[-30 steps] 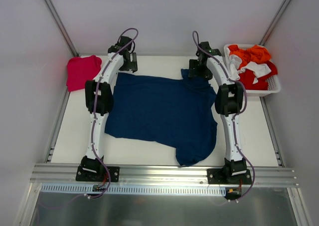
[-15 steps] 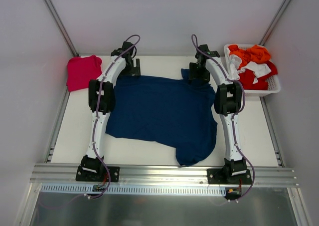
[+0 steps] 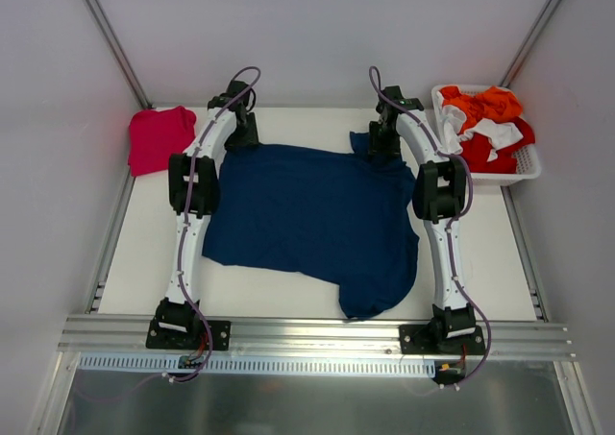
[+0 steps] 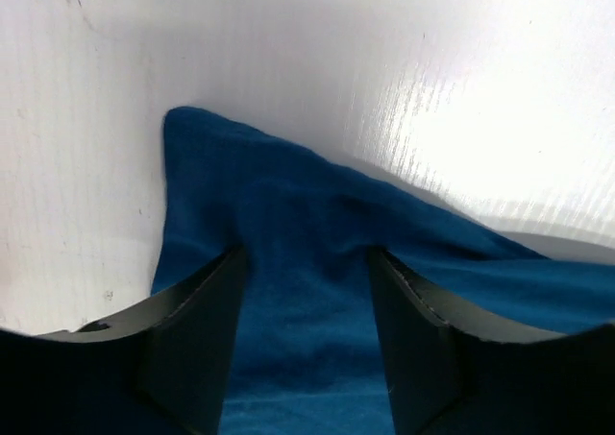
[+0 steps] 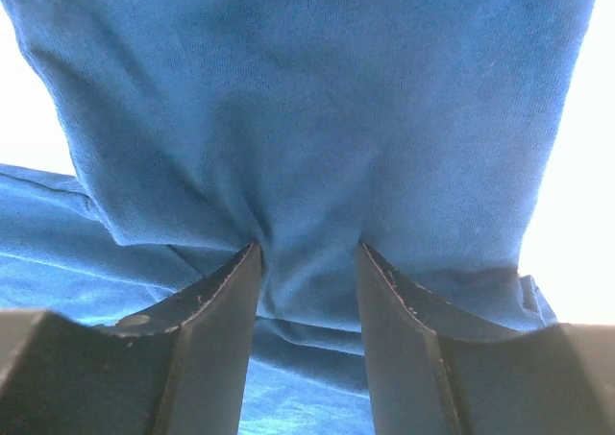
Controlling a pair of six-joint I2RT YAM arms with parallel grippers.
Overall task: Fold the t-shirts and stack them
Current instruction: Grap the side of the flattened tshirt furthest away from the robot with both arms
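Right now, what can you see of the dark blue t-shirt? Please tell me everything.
The dark blue t-shirt is soft knit cloth, spread mostly flat and slightly wrinkled on the white table, one part reaching toward the near edge. At its far edge the cloth bunches between the fingers of the left hand and the right hand; a firm grip cannot be confirmed.

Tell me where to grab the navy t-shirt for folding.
Grip the navy t-shirt at its two far corners, coming down from above: it lies spread flat, and those corners reach onto the table, where the left claw and right claw straddle cloth.
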